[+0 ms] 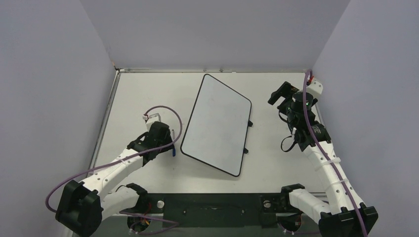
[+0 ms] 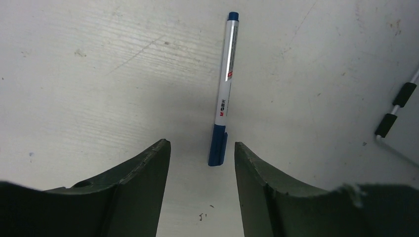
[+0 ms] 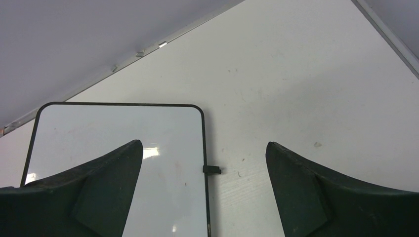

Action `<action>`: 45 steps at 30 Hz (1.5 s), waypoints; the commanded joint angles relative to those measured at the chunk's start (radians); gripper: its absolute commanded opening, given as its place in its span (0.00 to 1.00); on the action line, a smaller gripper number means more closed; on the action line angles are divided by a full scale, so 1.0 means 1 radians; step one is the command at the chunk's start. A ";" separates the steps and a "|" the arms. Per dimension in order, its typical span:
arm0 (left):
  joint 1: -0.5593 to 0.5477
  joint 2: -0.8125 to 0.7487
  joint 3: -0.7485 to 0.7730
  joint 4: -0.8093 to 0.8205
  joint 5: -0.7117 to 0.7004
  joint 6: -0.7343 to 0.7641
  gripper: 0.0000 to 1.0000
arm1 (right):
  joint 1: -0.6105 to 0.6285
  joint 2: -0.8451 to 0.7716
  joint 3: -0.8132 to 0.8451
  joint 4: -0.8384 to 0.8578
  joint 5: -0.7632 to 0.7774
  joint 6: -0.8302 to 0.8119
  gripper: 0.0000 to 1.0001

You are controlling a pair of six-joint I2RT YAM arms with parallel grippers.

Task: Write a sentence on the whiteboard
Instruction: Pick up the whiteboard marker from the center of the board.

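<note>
White with a black edge, the whiteboard [image 1: 216, 123] lies skewed on the table [image 1: 138, 94]. The left gripper [image 2: 202, 148] holds its fingers spread either side of the cap end of a blue marker [image 2: 225, 89], seemingly not touching it. The right gripper [image 3: 205, 144], fingers wide apart, hovers by the board's right edge.

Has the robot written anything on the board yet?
Not yet. The whiteboard is blank. The left gripper hangs open over the capped blue marker lying on the table. The right gripper is open and empty. Still left: grab the marker, uncap it, write the sentence.
</note>
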 commanded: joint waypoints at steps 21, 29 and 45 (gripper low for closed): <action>-0.114 0.228 -0.012 0.113 -0.032 -0.094 0.36 | 0.005 -0.022 0.023 -0.011 -0.061 -0.033 0.89; -0.116 0.277 0.002 0.112 -0.047 -0.112 0.26 | 0.004 -0.030 0.016 -0.011 -0.063 -0.035 0.89; -0.124 0.149 0.009 0.003 -0.084 -0.110 0.00 | 0.005 -0.034 0.025 -0.029 -0.078 -0.039 0.89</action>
